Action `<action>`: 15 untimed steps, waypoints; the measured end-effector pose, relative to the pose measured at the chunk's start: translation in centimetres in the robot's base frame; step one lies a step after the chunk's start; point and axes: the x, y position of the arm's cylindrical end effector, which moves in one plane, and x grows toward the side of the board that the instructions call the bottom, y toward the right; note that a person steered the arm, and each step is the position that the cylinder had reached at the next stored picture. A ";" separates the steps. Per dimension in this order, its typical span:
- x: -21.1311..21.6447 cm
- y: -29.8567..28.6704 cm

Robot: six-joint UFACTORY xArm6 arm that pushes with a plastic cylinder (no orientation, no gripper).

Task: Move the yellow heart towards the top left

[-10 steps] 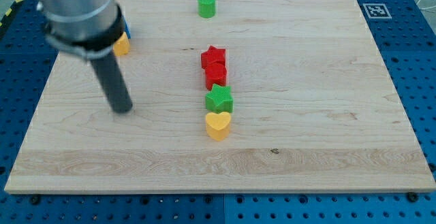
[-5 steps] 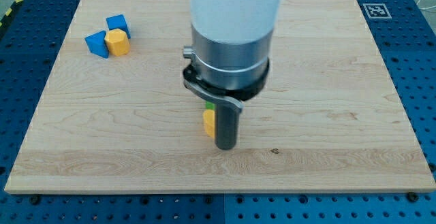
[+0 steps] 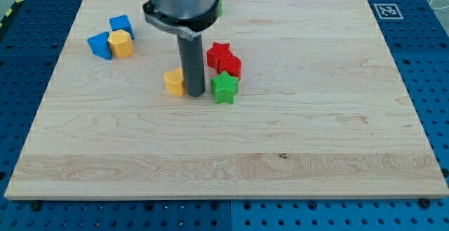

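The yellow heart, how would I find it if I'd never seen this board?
Start at the dark rod standing near the middle of the wooden board. My tip touches the yellow heart on its left. The green star sits on the rod's other side; the other yellow block is far off beside blue ones.

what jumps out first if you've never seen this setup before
The big grey arm coming down from the view's top dominates, ending in a dark rod whose tip sits right beside the yellow heart, on the heart's right. Just right of the rod a green star and two red blocks cluster near the board's middle. At the top left, two blue blocks flank a yellow block.
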 end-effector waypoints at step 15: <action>-12.0 0.0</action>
